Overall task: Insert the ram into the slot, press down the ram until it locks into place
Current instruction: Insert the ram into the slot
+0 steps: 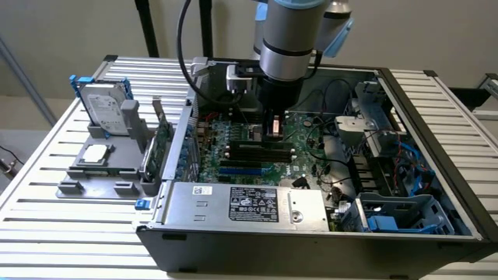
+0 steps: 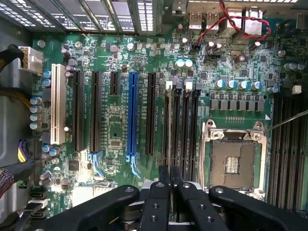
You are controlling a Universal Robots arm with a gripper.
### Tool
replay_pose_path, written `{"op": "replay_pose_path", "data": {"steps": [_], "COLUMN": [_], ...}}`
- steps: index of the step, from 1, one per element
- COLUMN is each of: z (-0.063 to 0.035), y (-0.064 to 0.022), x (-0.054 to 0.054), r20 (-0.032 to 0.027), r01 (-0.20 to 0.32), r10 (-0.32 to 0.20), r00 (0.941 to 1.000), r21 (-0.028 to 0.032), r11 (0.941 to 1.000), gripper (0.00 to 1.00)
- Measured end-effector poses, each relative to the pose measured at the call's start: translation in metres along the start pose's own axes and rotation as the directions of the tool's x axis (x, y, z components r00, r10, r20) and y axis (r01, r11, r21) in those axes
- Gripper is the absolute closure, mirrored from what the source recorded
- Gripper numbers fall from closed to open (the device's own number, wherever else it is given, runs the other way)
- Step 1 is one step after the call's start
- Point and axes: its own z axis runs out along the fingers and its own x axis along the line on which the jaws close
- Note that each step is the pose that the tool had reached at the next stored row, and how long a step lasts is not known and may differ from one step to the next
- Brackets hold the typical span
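My gripper (image 1: 272, 135) reaches straight down into the open computer case, over the motherboard's memory sockets. In the wrist view its black fingers (image 2: 159, 192) stand close together, shut on the ram, which I see edge-on as a thin dark strip between them. In the exterior view the ram (image 1: 247, 142) shows as a long dark stick lying along the slot (image 2: 169, 125), one of several parallel black sockets with white and grey end clips. How deep the ram sits in the slot is hidden.
A blue slot (image 2: 133, 115) and black expansion slots lie beside the memory sockets. The open metal CPU socket (image 2: 233, 163) is on the other side. Red cables (image 2: 236, 24), the power supply (image 1: 241, 204), an upright green card (image 1: 160, 146) and a hard drive (image 1: 105, 108) surround the area.
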Motion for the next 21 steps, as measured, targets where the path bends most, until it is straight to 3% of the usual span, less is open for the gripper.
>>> {"op": "replay_pose_path", "data": {"steps": [6,17,21], "z": [0.0064,0.0102,0.0111], "y": [-0.0011,-0.0028,-0.0028], "x": [0.0000,-0.0011,-0.0025], "r20": [-0.0102,-0.0137,-0.0184], "r01": [-0.007,-0.019,-0.023], "r10": [0.007,0.019,0.023], "r00": [0.9999,0.9997,0.9996], "r21": [0.0000,0.0001,0.0002], "r11": [1.0000,0.9998,0.9997], "gripper": [0.87,0.87,0.87]}}
